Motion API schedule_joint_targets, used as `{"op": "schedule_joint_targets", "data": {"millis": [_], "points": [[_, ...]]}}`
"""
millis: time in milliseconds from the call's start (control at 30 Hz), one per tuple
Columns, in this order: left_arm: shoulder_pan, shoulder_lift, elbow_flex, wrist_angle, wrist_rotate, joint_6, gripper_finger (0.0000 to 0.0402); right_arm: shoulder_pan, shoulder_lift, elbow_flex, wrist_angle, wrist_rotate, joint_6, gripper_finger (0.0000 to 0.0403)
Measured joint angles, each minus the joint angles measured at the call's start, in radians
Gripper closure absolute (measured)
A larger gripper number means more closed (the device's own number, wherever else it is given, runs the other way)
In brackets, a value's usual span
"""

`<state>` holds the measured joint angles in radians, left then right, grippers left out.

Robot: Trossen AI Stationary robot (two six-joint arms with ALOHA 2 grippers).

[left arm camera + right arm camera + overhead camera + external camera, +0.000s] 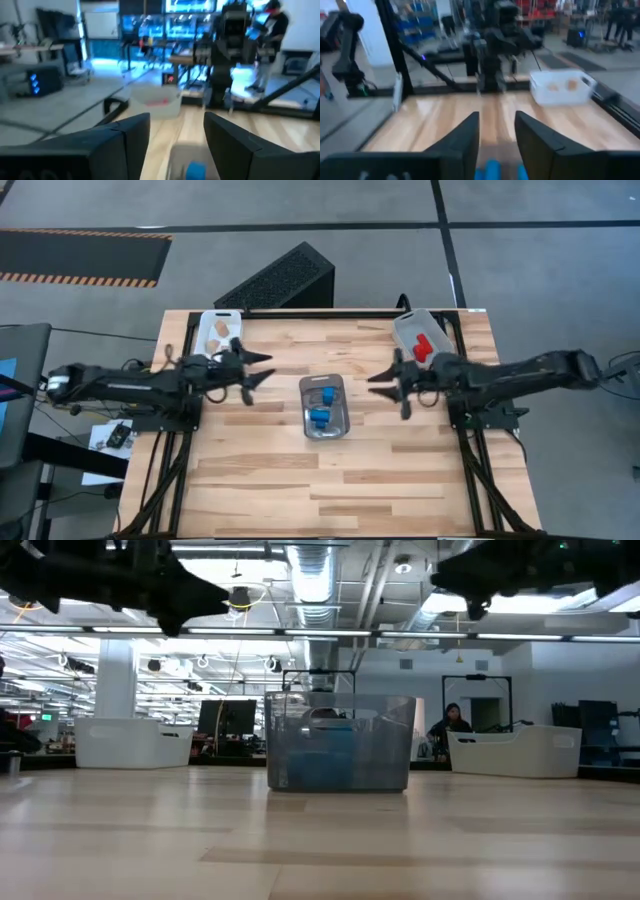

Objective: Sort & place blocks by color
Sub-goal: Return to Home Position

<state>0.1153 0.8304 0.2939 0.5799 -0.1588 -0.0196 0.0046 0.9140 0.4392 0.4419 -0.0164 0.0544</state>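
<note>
**Tabletop.** One light wood tabletop carries three trays. Two dark arms reach in over it from opposite sides.

**Arms.** The left arm extends from the left edge and the right arm from the right edge. Both are held above the surface and point toward the centre.

**End effectors.** The left end effector is positioned just left of the centre tray, with its two fingers spread apart and nothing between them. The right end effector is positioned just right of the same tray. Its fingers are likewise spread apart and nothing is gripped. Neither end effector touches a tray or a block.

**Trays.** Three are counted.
- One clear tray is located at the centre of the tabletop, between the two end effectors.
- One white tray is located at the far left corner.
- One grey tray is located at the far right corner.

**Blocks.**
- Three blue blocks are contained in the clear tray.
- Two plain wood blocks can be made out in the white tray.
- The red blocks are contained in the grey tray. They merge into one red patch, so their number cannot be told.

**Background.** Several people are visible in the room beyond the tabletop.
</note>
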Motion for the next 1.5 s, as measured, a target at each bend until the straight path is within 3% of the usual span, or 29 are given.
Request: {"op": "schedule_joint_targets", "data": {"millis": [167, 333, 567, 867, 1167, 1367, 1500], "points": [[0.036, -0.227, -0.03, -0.253, 0.005, 0.0, 0.023, -0.088, -0.223, -0.006, -0.322, -0.036, -0.014, 0.0315], [0.04, -0.385, -0.106, -0.275, 0.005, 0.013, 0.0259, -0.106, -0.391, -0.062, -0.392, -0.068, -0.029, 0.0391], [0.04, -0.549, -0.212, -0.279, 0.019, 0.023, 0.033, -0.156, -0.623, -0.157, -0.441, -0.099, -0.03, 0.0395], [0.041, -0.696, -0.22, -0.426, 0.024, 0.025, 0.0397, -0.212, -0.811, -0.271, -0.509, -0.148, 0.024, 0.0399], [0.041, -0.78, -0.283, -0.471, 0.044, -0.038, 0.0401, -0.212, -0.9, -0.415, -0.396, -0.144, 0.073, 0.04], [0.041, -0.815, -0.283, -0.531, 0.04, -0.08, 0.04, -0.203, -0.9, -0.425, -0.4, -0.158, 0.097, 0.04], [0.029, -0.812, -0.284, -0.54, 0.059, -0.079, 0.04, -0.153, -0.913, -0.426, -0.399, -0.188, 0.023, 0.04]]}}
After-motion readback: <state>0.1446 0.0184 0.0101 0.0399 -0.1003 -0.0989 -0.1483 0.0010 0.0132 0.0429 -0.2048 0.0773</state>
